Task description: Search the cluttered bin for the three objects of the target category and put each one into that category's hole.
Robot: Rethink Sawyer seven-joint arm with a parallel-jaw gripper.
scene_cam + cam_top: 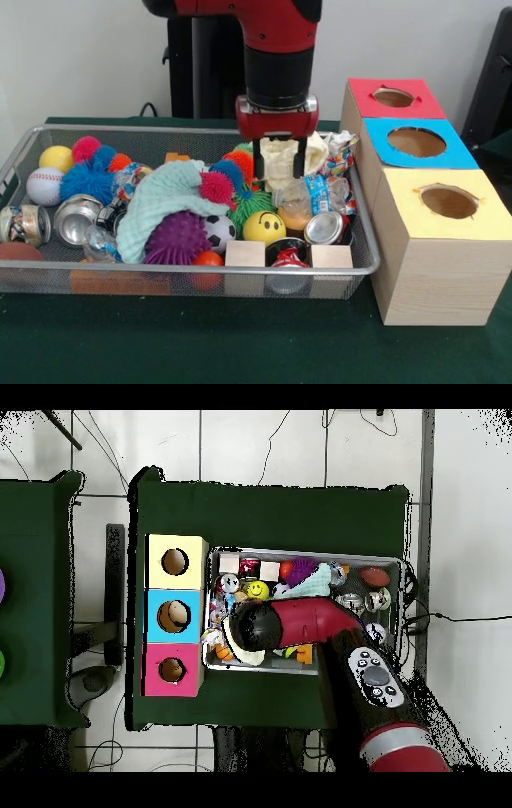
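- The end effector (pixel 285 164) hangs inside the wire bin (pixel 24 148) at its 2 o'clock end, fingers closed on a crumpled cream wrapper (pixel 276 156).
- It is lifted slightly, probably to clear the clutter.
- The blue hole (pixel 416 142) lies at 3 o'clock.

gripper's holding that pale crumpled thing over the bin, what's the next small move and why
Probably lift straight up a little. The gripper is shut on the pale crumpled thing, which hangs low over the plastic bottle and clutter in the wire bin; clearing the rim comes before swinging toward the hole boxes.
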